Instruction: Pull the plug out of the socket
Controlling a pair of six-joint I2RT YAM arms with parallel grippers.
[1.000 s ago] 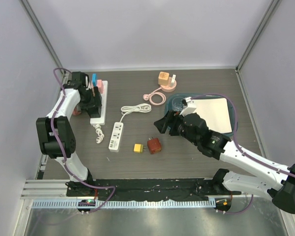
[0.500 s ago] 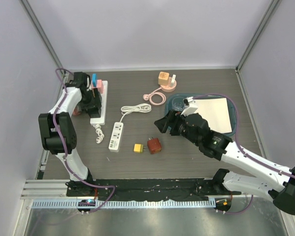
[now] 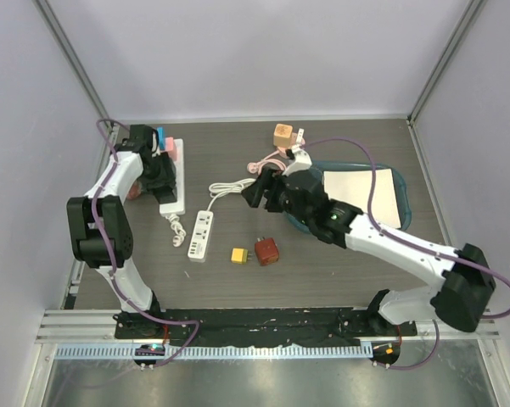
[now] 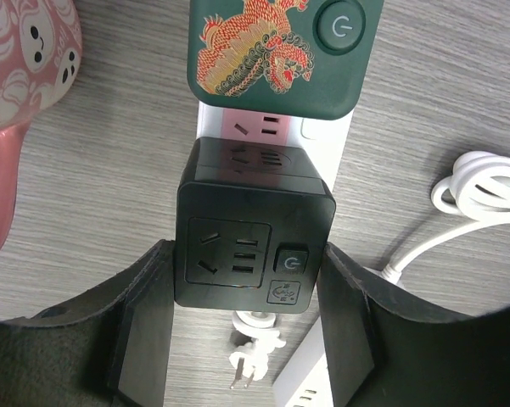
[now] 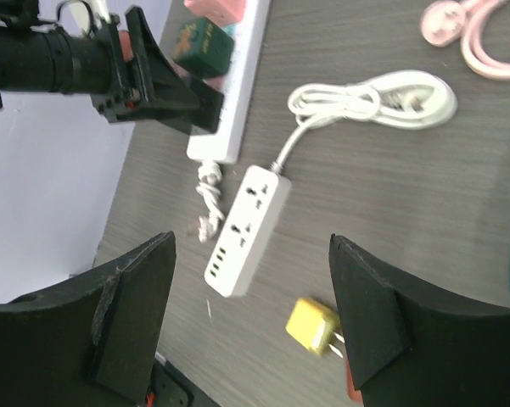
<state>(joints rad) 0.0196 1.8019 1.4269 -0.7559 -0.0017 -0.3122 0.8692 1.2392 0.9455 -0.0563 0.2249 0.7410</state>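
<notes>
A black cube plug (image 4: 253, 246) stands on the near end of the white socket strip (image 4: 327, 136), just below a green dragon-print plug (image 4: 276, 55). My left gripper (image 4: 246, 253) is shut on the black plug, one finger pressed on each side. In the top view the left gripper (image 3: 163, 176) covers the plug on the strip (image 3: 176, 165) at the far left. I cannot tell if the plug has lifted. My right gripper (image 3: 259, 191) is open and empty, in the air over the table's middle; it also shows in the right wrist view (image 5: 250, 292).
A blue plug (image 3: 162, 136) and a pink plug (image 3: 173, 146) sit on the same strip. A second white strip (image 3: 201, 235), a yellow plug (image 3: 238, 254), a red-brown plug (image 3: 266, 251), a white cord (image 3: 233, 187), a pink cable (image 3: 271, 168) and a teal tray (image 3: 400, 203) lie around.
My right arm has swung left and away from the tray, to above the white cord. My left gripper has stayed on the black plug, hardly moving.
</notes>
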